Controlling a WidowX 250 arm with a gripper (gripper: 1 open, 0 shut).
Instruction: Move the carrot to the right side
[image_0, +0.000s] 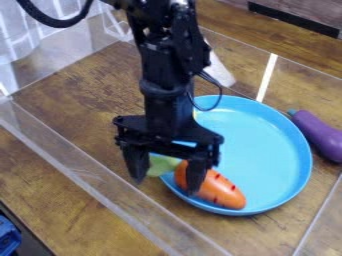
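The orange carrot (219, 189) with short red dashes lies at the near left rim of the blue plate (267, 135), its light green top (166, 164) pointing left and partly covered by my fingers. My black gripper (164, 177) points straight down right over the carrot's leafy end, jaws open. One finger (134, 165) stands on the wood left of the plate. The other finger (191, 181) is at the carrot's thick end. Nothing is held. The arm hides the lemon.
A purple eggplant (322, 134) lies on the wooden table beyond the plate's right rim. A clear plastic wall (94, 185) runs along the near left side, and another clear panel (271, 70) stands behind the plate.
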